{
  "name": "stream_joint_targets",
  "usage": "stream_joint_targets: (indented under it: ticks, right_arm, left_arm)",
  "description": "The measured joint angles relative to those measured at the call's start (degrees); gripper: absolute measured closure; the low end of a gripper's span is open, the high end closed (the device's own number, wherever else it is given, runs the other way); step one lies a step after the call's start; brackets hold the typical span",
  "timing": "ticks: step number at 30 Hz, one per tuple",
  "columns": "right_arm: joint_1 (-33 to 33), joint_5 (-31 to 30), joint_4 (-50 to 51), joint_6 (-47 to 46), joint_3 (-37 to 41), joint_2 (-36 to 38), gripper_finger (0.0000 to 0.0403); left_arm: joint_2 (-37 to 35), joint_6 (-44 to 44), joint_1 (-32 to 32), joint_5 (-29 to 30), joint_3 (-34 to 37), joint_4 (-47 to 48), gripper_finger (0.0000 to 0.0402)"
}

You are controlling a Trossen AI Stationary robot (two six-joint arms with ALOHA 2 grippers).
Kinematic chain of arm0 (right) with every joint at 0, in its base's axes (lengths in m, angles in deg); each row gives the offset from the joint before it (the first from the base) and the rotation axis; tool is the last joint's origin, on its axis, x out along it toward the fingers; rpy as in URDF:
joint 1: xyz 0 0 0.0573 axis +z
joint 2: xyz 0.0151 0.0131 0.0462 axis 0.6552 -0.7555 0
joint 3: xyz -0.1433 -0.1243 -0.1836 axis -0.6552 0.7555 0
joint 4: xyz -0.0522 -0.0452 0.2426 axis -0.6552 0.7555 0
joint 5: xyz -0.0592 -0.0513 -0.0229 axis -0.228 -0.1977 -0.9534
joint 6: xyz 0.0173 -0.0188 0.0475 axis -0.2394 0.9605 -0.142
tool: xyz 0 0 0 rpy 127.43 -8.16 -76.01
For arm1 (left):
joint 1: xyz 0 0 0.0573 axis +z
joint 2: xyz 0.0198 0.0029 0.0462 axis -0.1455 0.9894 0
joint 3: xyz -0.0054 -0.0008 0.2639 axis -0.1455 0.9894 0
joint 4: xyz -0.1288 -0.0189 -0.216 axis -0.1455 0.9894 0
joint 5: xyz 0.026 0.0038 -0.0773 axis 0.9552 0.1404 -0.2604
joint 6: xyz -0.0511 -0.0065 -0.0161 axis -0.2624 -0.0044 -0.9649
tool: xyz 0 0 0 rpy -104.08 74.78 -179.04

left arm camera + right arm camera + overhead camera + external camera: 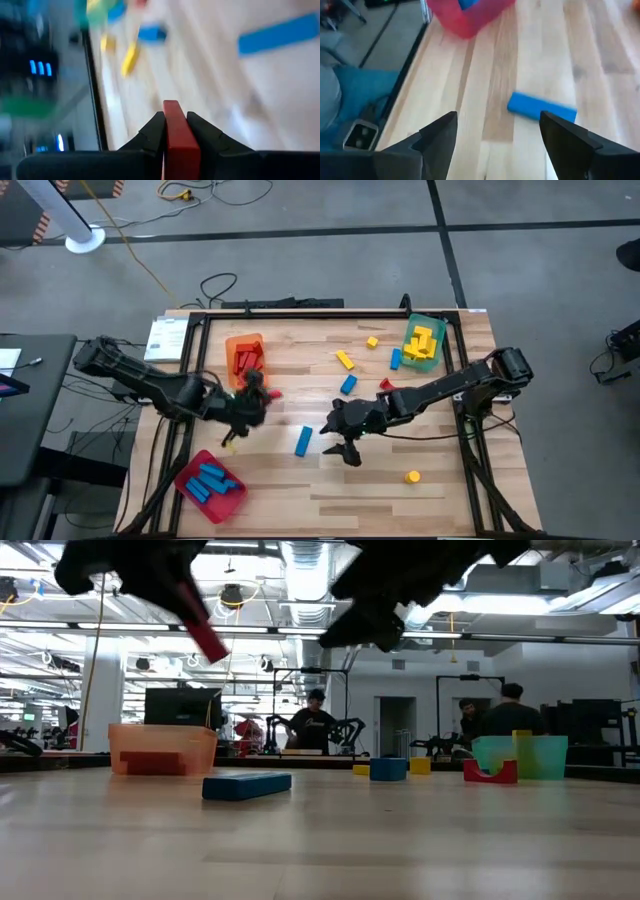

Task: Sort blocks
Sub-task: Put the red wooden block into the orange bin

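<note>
Left hand [176,131] pinches a red block [175,135] raised off the table [440,490] near the orange tray [243,343] of reds, likely its drop; right hand [497,131] spread wide, empty, above a blue block [541,110] lying flat, apparently next

My overhead camera looks down at an angle; my low one looks level across the table [330,480]; blurry wrist views seem close above it.
</note>
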Motion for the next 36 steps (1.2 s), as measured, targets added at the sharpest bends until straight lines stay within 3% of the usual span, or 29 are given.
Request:
stream_joint_targets:
  ticks: [5,11,22,27,36]
  right_arm:
    - [2.77,-2.47,7.42,-1.20,0.02,0.93,0.0111]
    - [6.60,-4.04,11.97,-3.96,0.02,1.28,0.0111]
    - [12.13,-6.83,15.23,-8.97,0.02,1.28,0.0112]
    - [12.92,-6.85,15.17,-9.97,0.02,1.28,0.0112]
    - [12.87,-6.87,16.44,-10.14,0.02,1.28,0.0112]
  left_arm:
    - [-3.15,-10.70,7.51,2.58,0.01,11.70,0.0346]
    - [-3.33,-15.81,18.25,2.67,0.26,18.76,0.0346]
    - [-3.27,-7.36,35.18,2.65,14.01,2.58,0.0346]
    - [-3.43,-4.42,37.73,2.63,16.61,-4.15,0.0345]
    - [-3.46,-4.49,38.45,1.22,16.59,-4.41,0.0329]
